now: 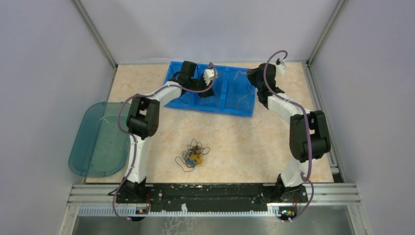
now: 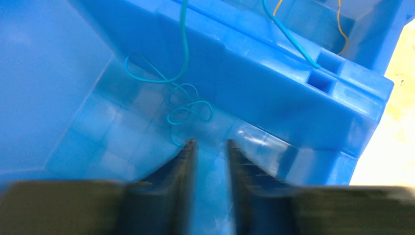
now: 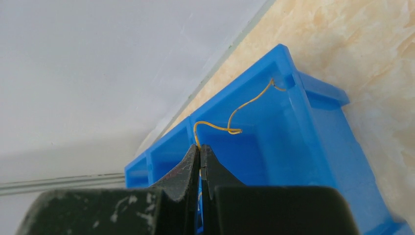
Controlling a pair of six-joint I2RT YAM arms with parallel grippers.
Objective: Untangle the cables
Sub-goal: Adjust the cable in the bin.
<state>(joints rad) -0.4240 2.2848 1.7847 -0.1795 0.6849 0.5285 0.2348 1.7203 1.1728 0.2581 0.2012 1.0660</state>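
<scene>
A tangle of black, blue and yellow cables (image 1: 193, 155) lies on the table's front middle. Both grippers are at the blue bin (image 1: 244, 110) at the back. My left gripper (image 2: 210, 143) points down into a bin compartment, its jaws a narrow gap apart with nothing between them. A curly teal cable (image 2: 188, 110) lies just past its tips, one end by the left fingertip (image 2: 188, 147). My right gripper (image 3: 200, 147) is shut on a yellow cable (image 3: 244, 105), which loops up over the bin's end compartment (image 3: 318, 127) to its far rim.
A translucent teal tray (image 1: 95, 142) hangs over the table's left edge. A teal strand ends over the top of the divider wall, and a yellow cable lies in the compartment beyond it. Grey walls close in the table on three sides.
</scene>
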